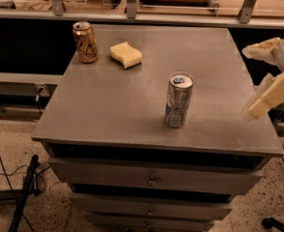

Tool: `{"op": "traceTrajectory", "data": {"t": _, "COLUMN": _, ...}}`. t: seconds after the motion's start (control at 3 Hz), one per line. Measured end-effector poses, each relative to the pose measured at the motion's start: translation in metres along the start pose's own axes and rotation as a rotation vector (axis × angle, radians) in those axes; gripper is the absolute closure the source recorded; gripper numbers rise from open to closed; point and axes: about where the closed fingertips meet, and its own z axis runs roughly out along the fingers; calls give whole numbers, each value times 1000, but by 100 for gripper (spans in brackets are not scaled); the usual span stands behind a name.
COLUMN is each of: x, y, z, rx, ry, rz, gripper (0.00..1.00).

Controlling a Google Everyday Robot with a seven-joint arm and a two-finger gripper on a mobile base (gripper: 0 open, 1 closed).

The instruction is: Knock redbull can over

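The redbull can (178, 100), slim, silver and blue with a silver top, stands upright on the grey cabinet top (118, 105), right of its middle. My gripper (260, 79) is at the right edge of the camera view, over the cabinet's right side, well to the right of the can and apart from it. Its two cream fingers are spread, one upper finger (261, 49) and one lower finger (271, 96), with nothing between them.
A wider gold can (85, 42) stands upright at the back left. A yellow sponge (126, 54) lies beside it. The cabinet has drawers (151, 180) below. A shelf rail (132, 18) runs behind. Cables and a black stand leg (23, 192) lie on the floor at left.
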Motion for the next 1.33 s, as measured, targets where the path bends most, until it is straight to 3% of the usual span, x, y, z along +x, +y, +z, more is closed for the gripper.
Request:
{"op": "traceTrajectory", "data": {"t": 0.33, "x": -2, "y": 0, "z": -1, "rx": 2, "ry": 4, "rz": -3, "gripper": 0}}
{"op": "traceTrajectory", "data": {"t": 0.67, "x": -11, "y": 5, "z": 5, "rx": -28, "ry": -68, "rz": -15, "gripper": 0}}
{"op": "traceTrajectory", "data": {"t": 1.0, "x": -40, "y": 19, "z": 19, "rx": -77, "ry": -254, "rz": -59, "gripper": 0}}
{"op": "traceTrajectory", "data": {"t": 1.33, "x": -68, "y": 30, "z": 37, "rx": -99, "ry": -376, "rz": -89, "gripper": 0}}
